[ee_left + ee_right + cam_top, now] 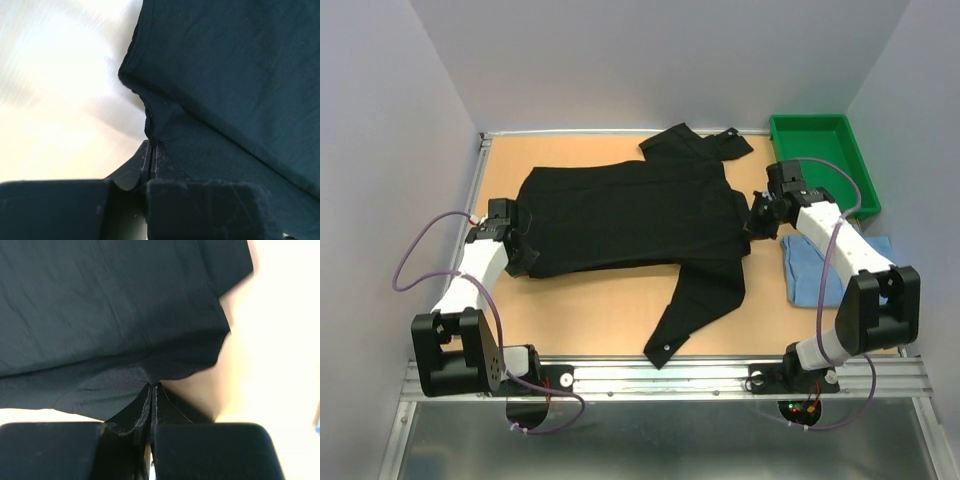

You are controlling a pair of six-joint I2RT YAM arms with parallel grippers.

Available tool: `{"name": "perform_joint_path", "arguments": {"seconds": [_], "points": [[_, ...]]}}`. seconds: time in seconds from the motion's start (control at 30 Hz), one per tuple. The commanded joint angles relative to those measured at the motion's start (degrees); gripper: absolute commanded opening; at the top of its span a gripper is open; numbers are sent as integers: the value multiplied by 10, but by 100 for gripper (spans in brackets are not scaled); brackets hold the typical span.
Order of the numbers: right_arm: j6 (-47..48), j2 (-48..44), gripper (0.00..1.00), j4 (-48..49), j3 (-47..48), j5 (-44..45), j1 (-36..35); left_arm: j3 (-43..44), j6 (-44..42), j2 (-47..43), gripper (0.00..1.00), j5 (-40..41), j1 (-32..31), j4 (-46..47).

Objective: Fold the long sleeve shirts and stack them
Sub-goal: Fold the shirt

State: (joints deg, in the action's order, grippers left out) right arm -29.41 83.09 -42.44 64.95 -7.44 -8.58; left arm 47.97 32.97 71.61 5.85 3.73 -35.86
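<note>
The black shirt [630, 215] lies spread across the middle of the surface [590, 315], its body running left to right. One sleeve trails toward the near edge and the other is bunched at the far side. The left end effector [513, 228] is clamped on the shirt's left edge and the right end effector [758, 218] on its right edge. Both wrist views show the fingers pressed together with a pinch of black cloth between them. Gripping opposite ends this way likely serves to draw the cloth taut and flat, or to carry one edge over for a fold. The light blue shirt [810, 272] sits folded at the right, near the black one and partly under the right arm, probably as the base of the stack. The green tray [775, 140] in the far right corner holds nothing that I can see.
</note>
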Motion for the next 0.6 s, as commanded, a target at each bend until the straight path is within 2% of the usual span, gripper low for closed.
{"name": "perform_joint_path", "arguments": {"seconds": [0.0,0.2,0.57], "points": [[22,36,1,19,60,16,4,32,-14,23,3,17,7,36],[36,98,1,38,76,28,4,48,-19,86,8,22,14,68],[47,194,3,56,129,41,5,91,-24,166,23,19,28,94]]}}
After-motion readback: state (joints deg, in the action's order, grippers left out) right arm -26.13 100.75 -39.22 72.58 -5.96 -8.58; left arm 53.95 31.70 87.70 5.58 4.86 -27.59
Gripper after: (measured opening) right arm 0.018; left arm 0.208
